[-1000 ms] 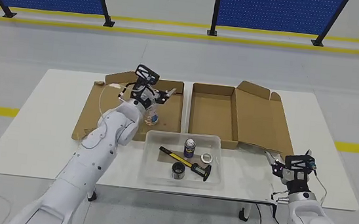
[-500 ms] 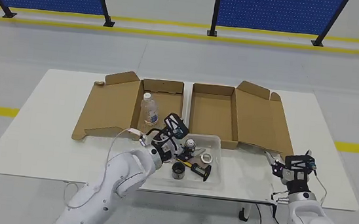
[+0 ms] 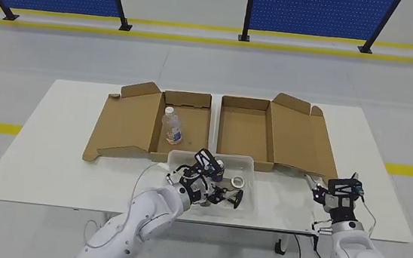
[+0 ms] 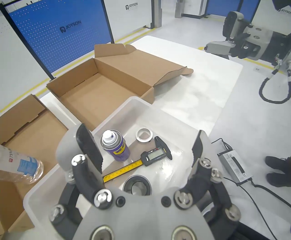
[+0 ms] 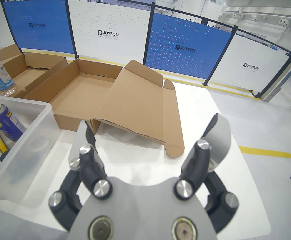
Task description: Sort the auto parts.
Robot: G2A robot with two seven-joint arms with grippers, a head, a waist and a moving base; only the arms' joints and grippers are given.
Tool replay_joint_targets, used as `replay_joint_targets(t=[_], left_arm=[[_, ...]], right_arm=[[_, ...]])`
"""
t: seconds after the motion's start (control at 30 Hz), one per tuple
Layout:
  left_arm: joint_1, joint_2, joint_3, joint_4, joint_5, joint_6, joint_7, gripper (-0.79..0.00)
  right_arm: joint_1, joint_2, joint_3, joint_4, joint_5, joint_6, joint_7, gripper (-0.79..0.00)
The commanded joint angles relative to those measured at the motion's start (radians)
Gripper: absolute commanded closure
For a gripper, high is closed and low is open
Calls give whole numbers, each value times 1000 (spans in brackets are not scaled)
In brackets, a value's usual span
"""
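Jaws spread wide on both arms, nothing gripped; left gripper (image 4: 142,136) hovers over the clear bin (image 4: 145,101).
Inside, the spray can (image 4: 115,145) stands at the bin's 12 o'clock, steel ring (image 4: 143,135) at 3, caliper (image 4: 145,159) across the middle, dark bearing (image 4: 136,185) at 6. I'd drop straight onto the can, clear of the caliper's rule, close around its body, lift vertically. Right gripper (image 5: 150,123) hovers over the table's right side.
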Motion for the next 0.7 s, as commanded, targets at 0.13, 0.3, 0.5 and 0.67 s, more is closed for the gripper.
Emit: replay_joint_targets(t=[0.13, 0.3, 0.5, 0.67], left_arm=[[0, 0, 0, 0, 0, 0, 0, -785], [-20, -5, 18, 23, -7, 4, -30, -785], [-67, -29, 71, 99, -11, 121, -79, -785], [-98, -50, 111, 166, -37, 186, -79, -785]], right_arm=[[0, 0, 0, 0, 0, 0, 0, -785], [0, 0, 0, 0, 0, 0, 0, -785], [0, 0, 0, 0, 0, 0, 0, -785], [0, 0, 0, 0, 0, 0, 0, -785]])
